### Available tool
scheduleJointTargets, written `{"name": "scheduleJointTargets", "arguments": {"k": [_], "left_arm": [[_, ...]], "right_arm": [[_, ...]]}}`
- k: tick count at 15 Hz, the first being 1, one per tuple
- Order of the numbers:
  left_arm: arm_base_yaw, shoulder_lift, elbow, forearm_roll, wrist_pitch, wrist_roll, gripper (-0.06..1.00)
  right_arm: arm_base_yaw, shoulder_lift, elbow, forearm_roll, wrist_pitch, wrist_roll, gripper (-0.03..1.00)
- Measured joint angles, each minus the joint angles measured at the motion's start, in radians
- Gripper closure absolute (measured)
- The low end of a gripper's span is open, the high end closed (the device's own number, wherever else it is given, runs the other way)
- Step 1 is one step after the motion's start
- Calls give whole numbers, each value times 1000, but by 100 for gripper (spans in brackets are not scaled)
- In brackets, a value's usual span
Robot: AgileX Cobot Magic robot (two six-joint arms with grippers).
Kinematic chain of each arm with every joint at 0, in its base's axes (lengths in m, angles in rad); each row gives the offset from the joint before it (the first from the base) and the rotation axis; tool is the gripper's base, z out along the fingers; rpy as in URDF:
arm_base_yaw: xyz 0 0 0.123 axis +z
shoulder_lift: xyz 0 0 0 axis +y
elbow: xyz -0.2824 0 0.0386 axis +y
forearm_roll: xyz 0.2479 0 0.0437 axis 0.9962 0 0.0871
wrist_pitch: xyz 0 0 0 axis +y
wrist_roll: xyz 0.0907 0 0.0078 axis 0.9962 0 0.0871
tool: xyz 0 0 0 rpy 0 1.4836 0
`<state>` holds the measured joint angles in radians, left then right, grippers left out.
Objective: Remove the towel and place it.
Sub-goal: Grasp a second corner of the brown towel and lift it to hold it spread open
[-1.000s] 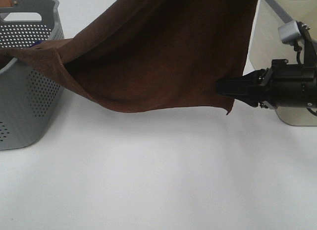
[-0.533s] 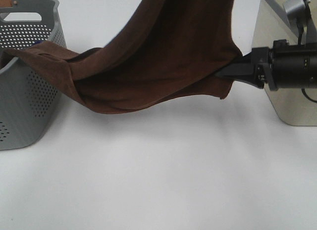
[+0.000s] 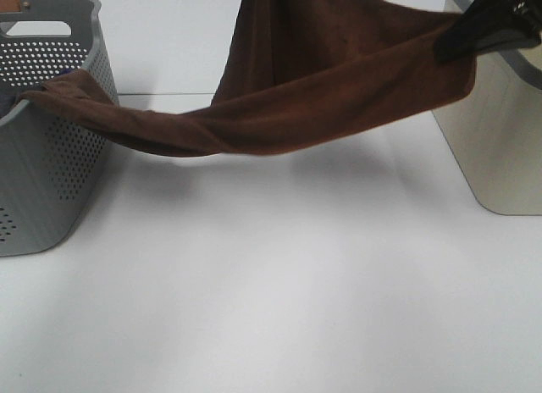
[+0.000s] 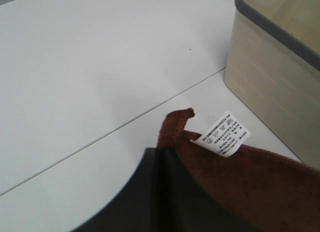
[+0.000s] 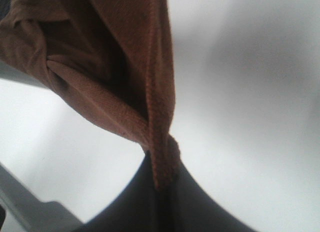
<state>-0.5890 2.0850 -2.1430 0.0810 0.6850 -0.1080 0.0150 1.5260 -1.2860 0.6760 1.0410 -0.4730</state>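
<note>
**A:** What can't you make out?

**B:** My left gripper [image 4: 159, 154] is cut off above the high view, and the inside of the basket [image 3: 59, 147] is mostly hidden.

**A:** Grips?

**B:** Both are clenched on the towel [image 3: 330, 80]. The left is at its tag [image 4: 226, 133] corner, and my right gripper [image 3: 478, 29] pinches an edge (near the beige bin [image 3: 500, 156]). The towel sags above the open table [image 3: 271, 308], with one end on the basket rim.

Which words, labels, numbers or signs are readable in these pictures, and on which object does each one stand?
White tag on the edge of the brown towel: a row of small care symbols and several lines of tiny print, all too small and blurred to read.
Grey basket: no text visible.
Beige bin: no text visible.
White table: no text visible.
</note>
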Motion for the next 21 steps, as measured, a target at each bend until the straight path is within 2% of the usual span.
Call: {"name": "scheduleJointTargets", "arguments": {"k": [2,5,8,13,17,19,21], "left_arm": [[10,-3,-7,0,-59,-4,94],[10,-25,-88,8,-156,-8,94],[10,-47,-208,93,-189,-8,94],[10,-56,-261,275,-182,-8,94],[29,-36,-262,302,-77,-11,94],[70,18,-264,298,-32,-71,94],[117,93,-264,288,-51,-169,94]], "right_arm": [[0,0,-155,-97,-14,76,97],[0,3,-364,-196,-50,105,97],[0,41,-551,-283,-64,158,97],[0,112,-716,-219,-71,172,97],[0,155,-724,-221,-108,172,97],[0,203,-724,-211,-133,172,97],[1,265,-724,-179,-200,172,97]]}}
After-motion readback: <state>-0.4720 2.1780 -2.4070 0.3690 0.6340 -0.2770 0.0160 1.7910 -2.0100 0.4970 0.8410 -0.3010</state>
